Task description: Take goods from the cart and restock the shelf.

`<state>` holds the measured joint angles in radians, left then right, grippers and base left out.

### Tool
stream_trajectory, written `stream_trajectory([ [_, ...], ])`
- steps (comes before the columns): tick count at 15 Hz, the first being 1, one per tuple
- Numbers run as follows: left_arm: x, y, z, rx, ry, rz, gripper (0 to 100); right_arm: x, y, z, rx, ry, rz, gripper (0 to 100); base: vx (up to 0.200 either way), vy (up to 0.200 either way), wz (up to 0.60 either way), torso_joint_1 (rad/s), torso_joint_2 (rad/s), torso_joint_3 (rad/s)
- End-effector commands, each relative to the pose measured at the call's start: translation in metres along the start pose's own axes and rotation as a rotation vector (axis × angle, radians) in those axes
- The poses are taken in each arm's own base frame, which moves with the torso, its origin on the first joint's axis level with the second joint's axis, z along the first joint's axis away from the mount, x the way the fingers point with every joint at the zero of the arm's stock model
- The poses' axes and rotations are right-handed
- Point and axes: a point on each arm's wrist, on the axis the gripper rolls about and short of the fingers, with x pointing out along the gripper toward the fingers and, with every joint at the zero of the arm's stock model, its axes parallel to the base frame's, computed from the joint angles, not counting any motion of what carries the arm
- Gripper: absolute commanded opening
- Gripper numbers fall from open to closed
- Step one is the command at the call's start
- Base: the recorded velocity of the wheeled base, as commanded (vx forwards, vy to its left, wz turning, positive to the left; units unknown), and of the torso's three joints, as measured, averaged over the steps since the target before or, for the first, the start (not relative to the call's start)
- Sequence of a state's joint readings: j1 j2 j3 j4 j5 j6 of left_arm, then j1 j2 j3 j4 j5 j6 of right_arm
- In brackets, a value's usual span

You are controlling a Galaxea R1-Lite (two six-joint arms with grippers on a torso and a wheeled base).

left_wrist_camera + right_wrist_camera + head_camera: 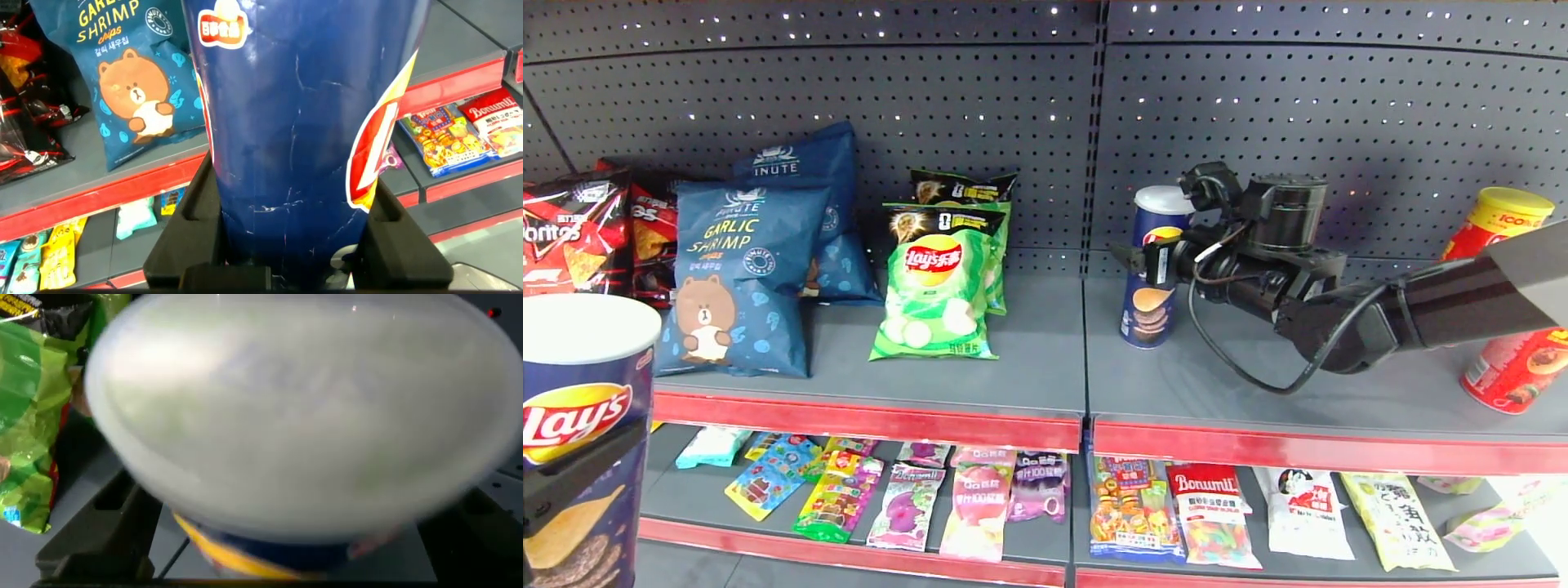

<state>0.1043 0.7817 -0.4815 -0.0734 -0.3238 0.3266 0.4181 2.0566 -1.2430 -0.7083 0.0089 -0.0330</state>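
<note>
Placement seems underway: right end effector at the upright blue can on the upper shelf, not yet gripping; left end effector clamps a second can; next, grip the shelf can with the right, shift it to the right.

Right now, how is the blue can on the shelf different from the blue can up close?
The shelf can stands on the upper shelf at the right tool; the near can is off the shelf, clamped in the left tool. The shelf can sits farther back; the near can is nearest the camera. Both are blue with white lids.
</note>
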Motion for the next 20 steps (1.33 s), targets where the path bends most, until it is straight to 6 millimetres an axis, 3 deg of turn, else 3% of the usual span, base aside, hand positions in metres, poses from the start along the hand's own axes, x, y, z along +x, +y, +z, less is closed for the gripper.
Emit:
stream_trajectory([
  [1,0.001,0.0,0.0,-0.001,0.003,-0.001,0,0.004,0.0,-0.001,-0.001,-0.001,0.001,100,0.0,0.0,0.0,0.0,0.0,0.0],
  [3,0.002,0.0,-0.001,-0.001,0.009,-0.007,0,0.005,0.0,-0.004,-0.001,0.005,-0.005,100,0.0,0.0,0.0,0.0,0.0,0.0],
  [4,0.002,-0.001,-0.003,-0.002,0.013,-0.017,0,0.005,0.001,-0.004,-0.001,0.007,-0.003,0,0.0,0.0,0.0,0.0,0.0,0.0],
  [11,0.002,-0.003,-0.004,0.0,0.01,-0.027,0,-0.001,0.012,0.002,0.001,-0.003,-0.045,0,0.0,0.0,0.0,0.0,0.0,0.0],
  [15,0.001,-0.003,-0.005,-0.001,0.01,-0.027,0,-0.04,0.008,0.019,-0.004,-0.01,-0.104,0,0.0,0.0,0.0,0.0,0.0,0.0],
  [17,0.001,-0.005,-0.008,-0.003,0.017,-0.029,0,-0.069,0.002,0.034,-0.02,-0.038,-0.17,0,0.0,0.0,0.0,0.0,0.0,0.0],
  [20,0.001,-0.004,-0.008,-0.004,0.018,-0.03,0,-0.105,-0.002,0.036,-0.023,-0.035,-0.225,0,0.0,0.0,0.0,0.0,0.0,0.0],
])
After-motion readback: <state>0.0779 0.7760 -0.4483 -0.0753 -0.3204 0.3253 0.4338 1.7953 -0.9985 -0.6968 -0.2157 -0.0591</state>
